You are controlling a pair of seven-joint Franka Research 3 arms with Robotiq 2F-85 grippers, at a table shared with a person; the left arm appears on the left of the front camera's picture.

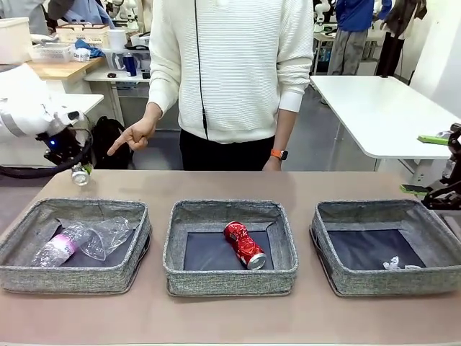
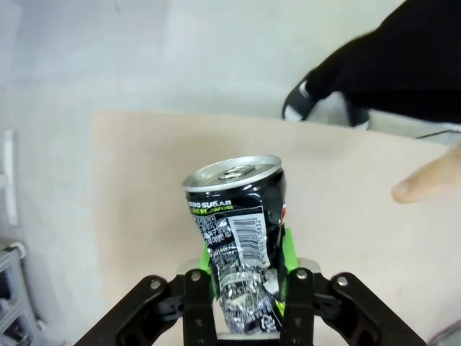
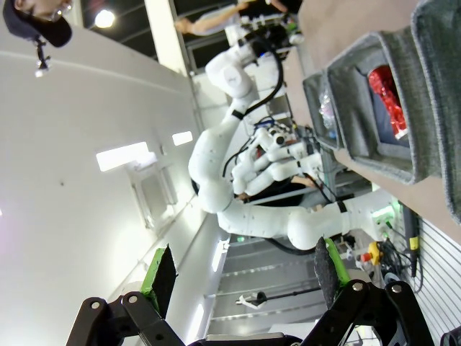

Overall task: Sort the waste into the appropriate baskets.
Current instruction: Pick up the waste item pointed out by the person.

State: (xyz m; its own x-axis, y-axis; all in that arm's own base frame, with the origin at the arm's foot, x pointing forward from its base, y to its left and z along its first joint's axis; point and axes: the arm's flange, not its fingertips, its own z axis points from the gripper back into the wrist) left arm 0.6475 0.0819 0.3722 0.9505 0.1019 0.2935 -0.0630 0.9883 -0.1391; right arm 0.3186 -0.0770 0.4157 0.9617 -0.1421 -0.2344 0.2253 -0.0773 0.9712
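Table: tan top point(image 1: 230, 317) with three grey fabric baskets in a row, a person standing at the far side, one hand point(image 1: 137, 135) pointing down toward the left end.
Left gripper point(image 2: 247, 267): you have its green pads pinched on a dark can point(image 2: 236, 238), crumpled, its top facing away from the wrist; in the front view the can point(image 1: 81, 174) hangs above the far left corner of the table.
Right gripper point(image 3: 245, 270): jaws spread wide, nothing between them, parked off the right edge.
Left basket point(image 1: 72, 277): already holds a clear bottle with a pink label point(image 1: 61, 247) and crumpled clear plastic.
Middle basket point(image 1: 230, 277): holds a red can point(image 1: 245, 245), so this looks like your target for the dark can.
Right basket point(image 1: 382, 277): holds a small white scrap point(image 1: 392, 264).
Advice: carry the can high enough to clear the soft wall, centre it over the bare dark base beside the red can, lower it, then release.
Risk: the dented can may slip or roll; keep your path away from the pointing hand.
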